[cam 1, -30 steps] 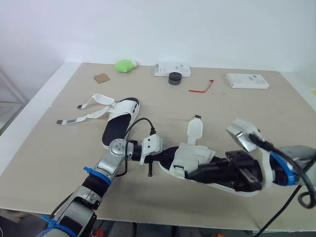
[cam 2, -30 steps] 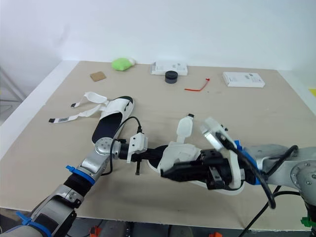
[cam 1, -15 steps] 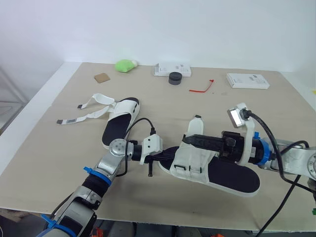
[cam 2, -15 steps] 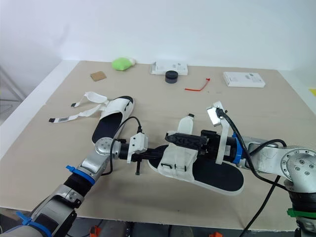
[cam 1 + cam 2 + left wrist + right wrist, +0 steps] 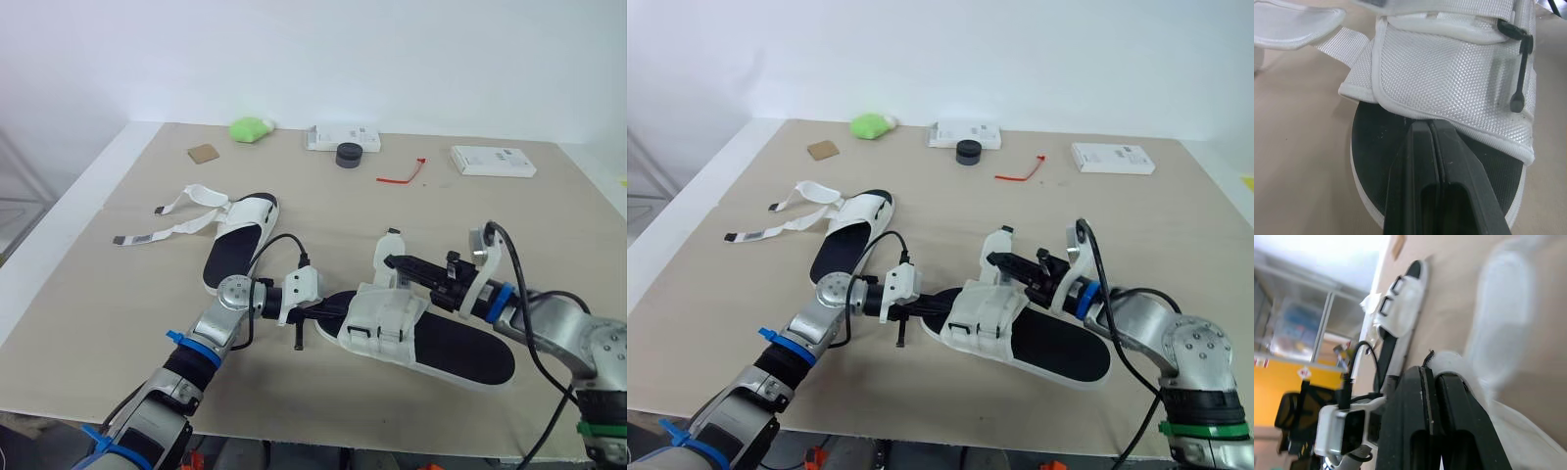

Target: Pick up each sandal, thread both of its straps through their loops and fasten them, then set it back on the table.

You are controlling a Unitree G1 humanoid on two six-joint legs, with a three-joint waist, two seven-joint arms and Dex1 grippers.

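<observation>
The near sandal, white upper on a black footbed, lies on the table in front of me. My left gripper is shut, and its tips rest on the toe end of the footbed just under the white upper. My right gripper reaches in from the right, shut on the end of one of the sandal's white straps, beside its other strap tab, which sticks up at the far side. The other sandal lies farther left with its two straps spread open on the table.
Along the far edge sit a green lump, a brown card, a white box with a black round piece, a red tie and another white box. The table's left edge is close to the far sandal's straps.
My right arm has swung off the near sandal's heel and turned, so its fingers now point at the loose strap tab. The left gripper and both sandals have stayed put.
</observation>
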